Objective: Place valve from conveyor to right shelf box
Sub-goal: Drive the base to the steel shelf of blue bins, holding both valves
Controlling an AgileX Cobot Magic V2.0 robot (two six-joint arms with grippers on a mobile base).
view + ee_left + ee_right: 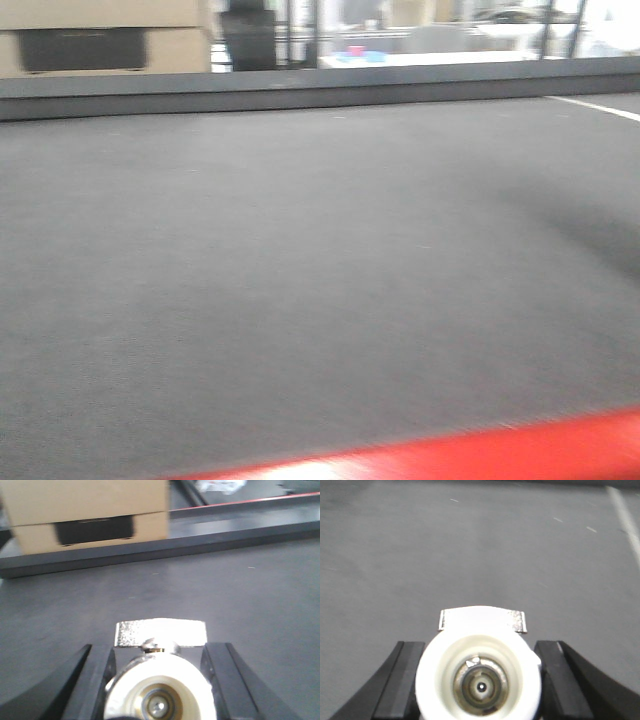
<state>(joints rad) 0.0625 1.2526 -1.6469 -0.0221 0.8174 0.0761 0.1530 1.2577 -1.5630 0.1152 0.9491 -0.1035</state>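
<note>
The conveyor [300, 250] is a wide dark grey belt that fills the front view; neither a valve nor a gripper shows there. In the left wrist view my left gripper [159, 651] is shut on a valve [160, 695] with a pale round body and a silvery lever [161, 632] lying sideways on top, just above the belt [250, 595]. In the right wrist view my right gripper [480, 647] is shut on a second valve [479, 680], white-bodied with a silvery lever behind it, over the belt [470, 545]. Black fingers [405, 680] press both sides.
A black side rail [300, 90] runs along the belt's far edge, also in the left wrist view [150, 552]. A cardboard box [90, 515] stands behind it at the left. A red metal edge [480, 455] lies at the near side. A white line [625, 520] marks the belt's right.
</note>
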